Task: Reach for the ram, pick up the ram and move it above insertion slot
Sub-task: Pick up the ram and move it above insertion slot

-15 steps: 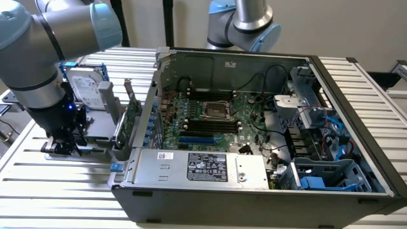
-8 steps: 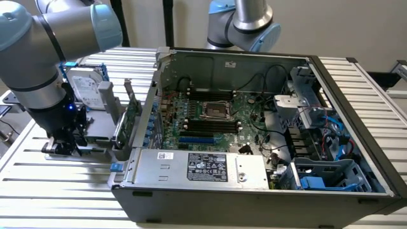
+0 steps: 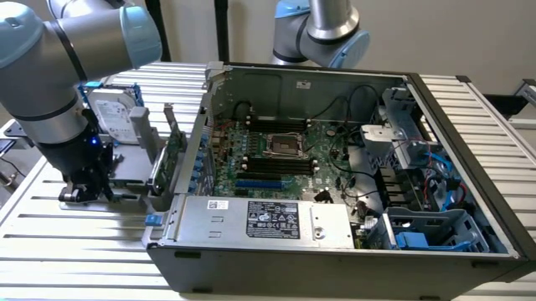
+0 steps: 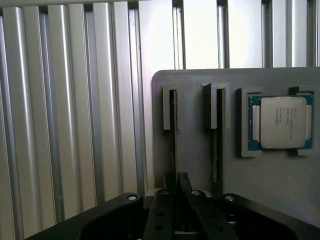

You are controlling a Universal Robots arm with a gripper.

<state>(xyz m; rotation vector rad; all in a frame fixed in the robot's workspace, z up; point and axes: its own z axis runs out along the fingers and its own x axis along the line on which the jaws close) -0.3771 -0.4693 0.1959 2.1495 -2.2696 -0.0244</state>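
— Slatted aluminium table (image 3: 50, 232) lay under everything; at the exterior view's left our gripper (image 3: 85, 192) hung low over the grey holder (image 4: 192, 80). It was nearly closed.

— The ram (image 4: 174, 125) stood edge-on in its slot there, in line with the gripper. We feared an off-centre grip would tilt it and jam it against the slot wall.

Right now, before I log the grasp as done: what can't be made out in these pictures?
Whether the tool touches the ram: in the exterior view, the arm's dark wrist blocks it; in the wrist view, the tool's own body covers the meeting point.
Ram's chips: the wrist view shows it edge-on in the grey holder.
Processor print: too small in the wrist view.
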